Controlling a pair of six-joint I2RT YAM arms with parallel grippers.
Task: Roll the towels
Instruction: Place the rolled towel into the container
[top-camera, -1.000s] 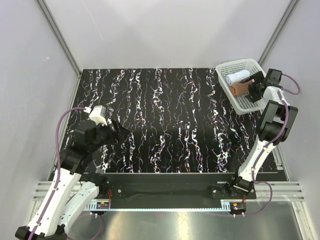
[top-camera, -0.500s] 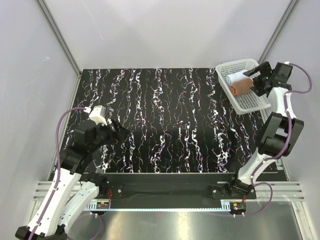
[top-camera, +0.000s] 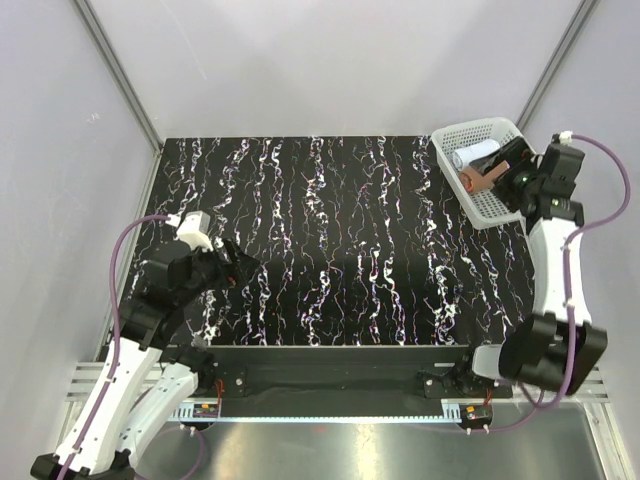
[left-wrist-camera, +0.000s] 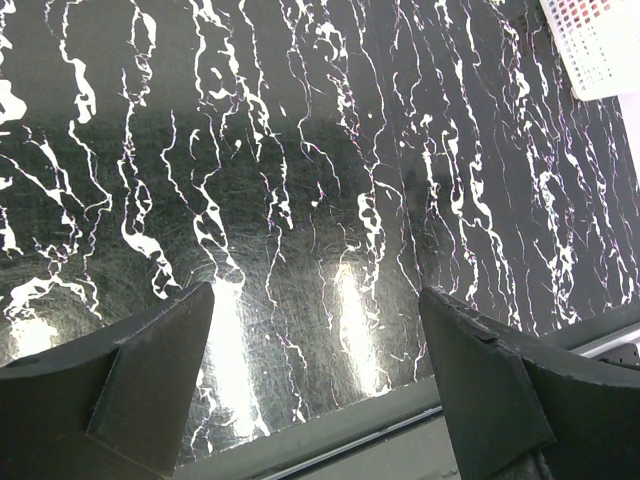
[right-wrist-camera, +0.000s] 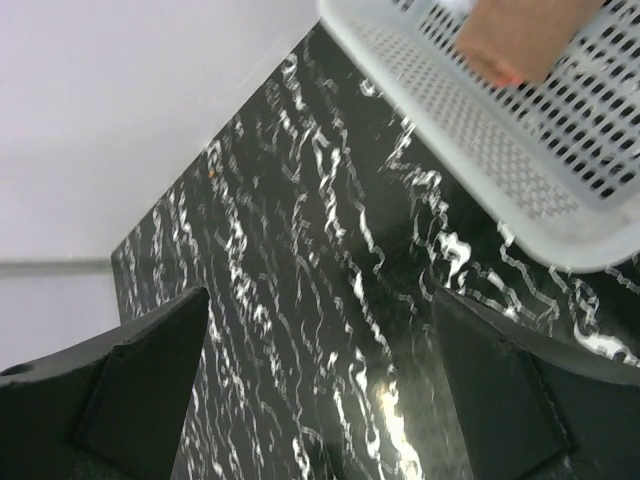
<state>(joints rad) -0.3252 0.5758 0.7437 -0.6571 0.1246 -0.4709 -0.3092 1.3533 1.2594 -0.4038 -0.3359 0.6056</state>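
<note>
- A black bench (top-camera: 330, 240) with white marbled veins and a glossy sheen stands between plain pale grey walls (top-camera: 330, 60).
- Left jaws: spread wide and holding nothing. They hang over the bare near-left part of the bench, with glare on the glossy top between them.
- Right jaws: also spread wide and empty, raised at the basket (top-camera: 475, 130) in the far right corner.
- The basket is white plastic mesh, rectangular, with perforated walls. From the right wrist its rim fills the upper right.
- The towels lie inside the basket as short soft cylinders. The white towel (top-camera: 474, 153) is at the far end, and the brown and orange-red towel (top-camera: 478, 178) is just beside it, nearer.
- The right arm (top-camera: 555, 260) hides part of the basket's right side from above.
</note>
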